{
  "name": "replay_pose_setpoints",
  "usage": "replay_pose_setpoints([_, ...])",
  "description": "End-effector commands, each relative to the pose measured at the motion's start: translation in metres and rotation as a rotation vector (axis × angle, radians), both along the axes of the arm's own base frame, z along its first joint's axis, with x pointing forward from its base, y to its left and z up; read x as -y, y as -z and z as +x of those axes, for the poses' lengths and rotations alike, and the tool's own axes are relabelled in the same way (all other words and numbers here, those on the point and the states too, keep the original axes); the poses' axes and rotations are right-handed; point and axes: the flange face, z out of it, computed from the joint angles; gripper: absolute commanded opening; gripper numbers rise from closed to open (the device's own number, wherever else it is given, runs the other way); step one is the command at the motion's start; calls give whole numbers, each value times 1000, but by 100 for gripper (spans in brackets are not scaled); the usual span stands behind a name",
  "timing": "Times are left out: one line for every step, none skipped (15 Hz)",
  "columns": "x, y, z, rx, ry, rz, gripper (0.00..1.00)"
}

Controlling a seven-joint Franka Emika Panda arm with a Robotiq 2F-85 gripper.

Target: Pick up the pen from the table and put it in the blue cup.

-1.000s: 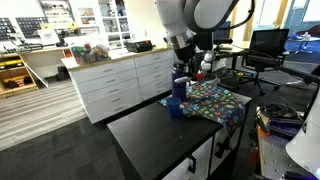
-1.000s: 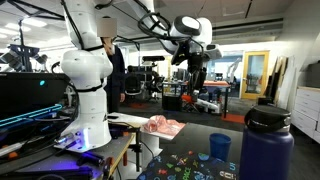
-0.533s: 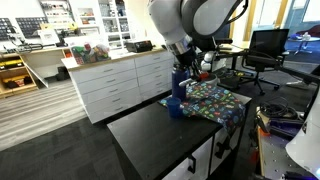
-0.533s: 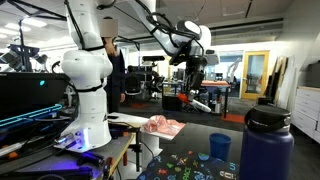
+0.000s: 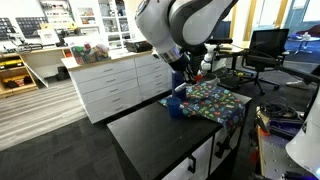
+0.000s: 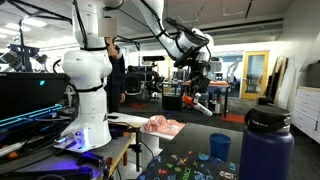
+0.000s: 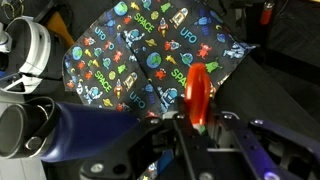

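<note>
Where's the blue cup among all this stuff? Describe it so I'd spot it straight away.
Find the black table with white cabinet fronts; a bright space-print cloth covers one end. The blue cup stands by that cloth's edge. It is short, squat and plain, unlike the taller, darker blue bottle near it.

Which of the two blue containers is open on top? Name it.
The small squat blue cup: its mouth is open. The taller dark blue bottle wears a black lid.
</note>
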Motion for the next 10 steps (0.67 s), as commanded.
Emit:
replay_pose_setpoints([-2,3,11,-74,-52,-53,8])
replay_pose_setpoints([-2,5,12,-92,-67,-65,8])
replay_pose_setpoints([-2,8,13,-113,-85,-79,8])
replay_pose_setpoints([-3,9,14,-130,-101,-89,8])
replay_pose_setpoints([-3,12,15,-150,-121,-101,8])
replay_pose_setpoints([-5,14,17,-167,-138,-111,8])
replay_pose_setpoints([-7,16,19,-179,-155,-115,8])
replay_pose_setpoints([-9,18,20,-190,-175,-120,8])
replay_pose_setpoints([-11,21,22,-199,-194,-120,7])
replay_pose_setpoints([-13,24,24,-208,-211,-121,8])
